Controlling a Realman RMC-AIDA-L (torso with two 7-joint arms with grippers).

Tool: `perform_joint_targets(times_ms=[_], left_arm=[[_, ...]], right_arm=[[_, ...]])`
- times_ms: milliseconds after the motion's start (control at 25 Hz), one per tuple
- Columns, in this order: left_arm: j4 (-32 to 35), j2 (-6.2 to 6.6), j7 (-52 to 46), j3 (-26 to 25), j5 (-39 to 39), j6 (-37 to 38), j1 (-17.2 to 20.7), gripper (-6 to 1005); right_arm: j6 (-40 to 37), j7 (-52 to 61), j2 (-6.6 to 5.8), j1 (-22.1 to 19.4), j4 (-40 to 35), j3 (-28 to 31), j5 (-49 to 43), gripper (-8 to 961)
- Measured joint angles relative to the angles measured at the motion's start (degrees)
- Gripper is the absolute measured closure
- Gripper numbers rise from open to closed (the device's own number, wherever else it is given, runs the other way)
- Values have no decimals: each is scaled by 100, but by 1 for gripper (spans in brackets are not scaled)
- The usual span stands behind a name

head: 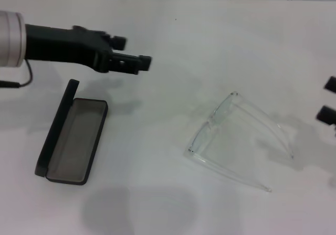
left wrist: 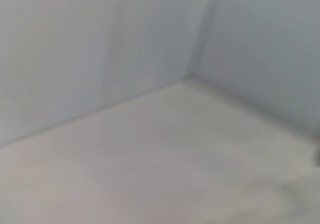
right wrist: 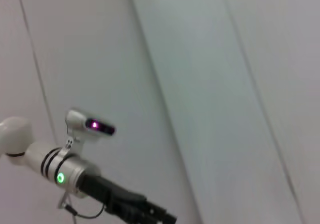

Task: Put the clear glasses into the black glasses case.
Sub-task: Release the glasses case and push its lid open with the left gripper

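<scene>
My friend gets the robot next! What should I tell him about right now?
Left gripper: in the air above the table, past the far end of the case, holding nothing, wide open.
Right gripper: only its tips show at the right edge, apart, empty.
Black glasses case: open on the left side of the table, nothing inside.
Clear glasses: unfolded on the table, right of the middle.
Done: nothing yet.
Left: pick up the glasses, put them in the case.
</scene>
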Motion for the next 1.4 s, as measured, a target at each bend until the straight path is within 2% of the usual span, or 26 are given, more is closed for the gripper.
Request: perform_joint_targets(times_ms=[120, 280, 320, 440, 560, 720, 1040, 1400], left_arm=[[914, -8, -1196, 523, 1115, -215, 74, 163], [1797, -11, -2346, 1277, 2473, -272, 230, 189], [2038, -11, -2715, 1618, 2969, -274, 276, 195], [2359, -8, -3503, 2495, 4123, -216, 318, 214], [2423, -7, -3789, 2954, 4532, -58, 325, 233], [2371, -5, -3936, 3027, 4549, 205, 350, 259], [2277, 4, -3960, 2996, 4568, 227, 527, 319], [1685, 27, -3828, 2724, 4577, 151, 449, 354]], right_arm=[[-149, -134, -10, -56, 109, 280, -25, 123], [-115, -197, -11, -29, 113, 277, -37, 124], [-103, -213, -11, -21, 114, 272, -39, 124], [-62, -269, -11, 14, 112, 256, -40, 125], [-50, -325, -14, 44, 108, 256, -43, 126], [-25, -360, -19, 78, 111, 250, -45, 127], [33, -446, -18, 96, 180, 212, -49, 129], [-18, -483, -12, 106, 305, 216, -48, 131]])
